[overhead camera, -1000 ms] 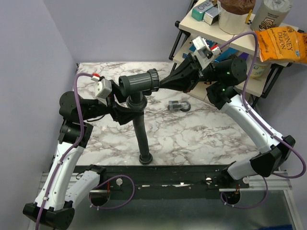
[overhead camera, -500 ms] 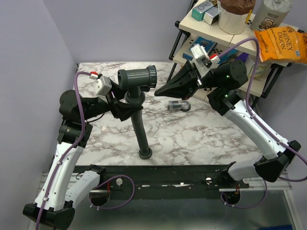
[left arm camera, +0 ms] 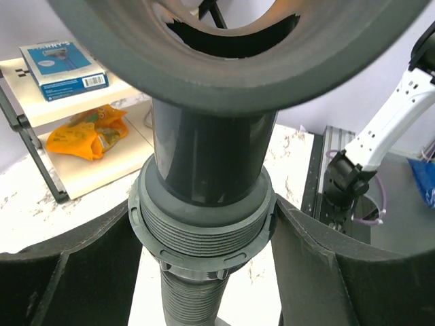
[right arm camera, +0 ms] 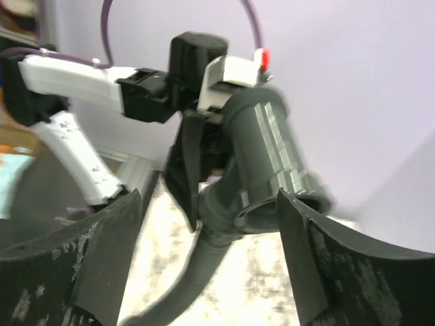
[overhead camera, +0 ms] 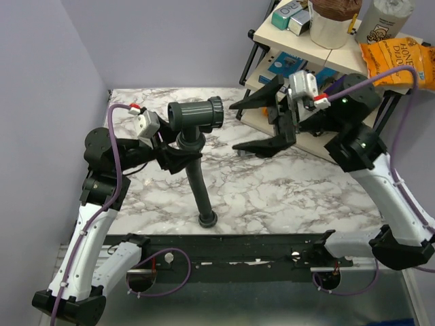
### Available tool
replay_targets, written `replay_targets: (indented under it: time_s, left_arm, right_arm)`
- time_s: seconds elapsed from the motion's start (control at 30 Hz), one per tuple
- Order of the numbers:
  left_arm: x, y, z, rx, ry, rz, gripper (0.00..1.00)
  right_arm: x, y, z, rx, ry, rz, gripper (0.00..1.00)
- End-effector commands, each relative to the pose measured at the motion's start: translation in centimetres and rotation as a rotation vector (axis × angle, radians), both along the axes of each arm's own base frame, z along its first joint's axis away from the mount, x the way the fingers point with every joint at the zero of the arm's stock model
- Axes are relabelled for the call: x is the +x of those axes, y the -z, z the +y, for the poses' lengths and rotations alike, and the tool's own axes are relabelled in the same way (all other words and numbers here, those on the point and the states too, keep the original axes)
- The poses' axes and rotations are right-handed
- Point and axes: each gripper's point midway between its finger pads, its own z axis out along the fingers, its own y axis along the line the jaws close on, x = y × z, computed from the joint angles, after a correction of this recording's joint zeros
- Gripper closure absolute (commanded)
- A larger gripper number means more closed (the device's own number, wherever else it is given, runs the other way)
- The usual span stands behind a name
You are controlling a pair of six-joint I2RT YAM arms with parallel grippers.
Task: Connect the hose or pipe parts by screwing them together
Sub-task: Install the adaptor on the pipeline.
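We see two arms (overhead camera: 397,204) of glossy white shells (overhead camera: 83,238) joined by chunky black joint housings (overhead camera: 98,144). A purple cable (overhead camera: 115,153) loops along each arm. Each wrist carries a small white camera block (overhead camera: 147,124) with a red tab (overhead camera: 135,108). Green lights (overhead camera: 344,100) glow on the right arm's joints. The black wedge-shaped fingers (overhead camera: 262,98) look scuffed grey.

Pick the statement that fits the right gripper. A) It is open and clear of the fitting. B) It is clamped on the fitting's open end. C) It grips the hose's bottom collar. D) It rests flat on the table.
A: the right gripper has its fingers spread wide beside the grey fitting without touching it; only the left gripper holds it, at the collar nut.
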Motion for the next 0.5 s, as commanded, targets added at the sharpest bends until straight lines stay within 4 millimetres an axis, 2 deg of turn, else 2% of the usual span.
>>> replay_targets:
  time_s: [0.0,0.03,0.07,0.17,0.2,0.23,0.27,0.3,0.37,0.4,0.47]
  left_arm:
    - [-1.3,-1.1,0.0,0.042,0.050,-0.094,1.00]
    - [-1.3,-0.4,-0.1,0.056,0.060,-0.069,1.00]
    - [-1.1,-0.1,-0.1,0.066,0.063,-0.065,1.00]
    - [-0.8,0.8,-0.4,0.114,0.078,-0.060,1.00]
    - [-0.9,0.7,-0.5,0.121,0.084,-0.067,1.00]
    - [-0.9,1.4,-0.7,0.148,0.099,-0.073,1.00]
    - [-0.9,1.5,-0.8,0.160,0.098,-0.075,1.00]
    - [-0.9,1.4,-0.8,0.171,0.098,-0.086,1.00]
    - [-0.7,2.1,-0.9,0.205,0.104,-0.092,1.00]
    - [-0.8,2.0,-0.8,0.209,0.103,-0.095,1.00]
    - [-0.8,2.1,-0.9,0.222,0.108,-0.101,1.00]
  right_arm:
    - [1.0,-0.7,-2.5,-0.058,0.194,-0.147,0.00]
    - [0.7,-2.2,-3.0,-0.038,0.205,-0.181,0.00]
    - [1.4,-1.6,-2.4,-0.069,0.199,-0.167,0.00]
    - [2.5,-2.6,-1.4,-0.085,0.195,-0.175,0.00]
    - [2.5,-2.7,-1.1,-0.093,0.175,-0.176,0.00]
    - [2.5,-3.0,-0.7,-0.097,0.163,-0.176,0.00]
    - [2.0,-4.0,-0.9,-0.090,0.160,-0.186,0.00]
    - [3.2,-3.3,0.2,-0.115,0.168,-0.175,0.00]
    - [2.9,-2.9,0.9,-0.142,0.166,-0.177,0.00]
    - [4.0,-2.0,1.7,-0.169,0.196,-0.184,0.00]
    - [3.9,-0.6,2.6,-0.215,0.194,-0.174,0.00]
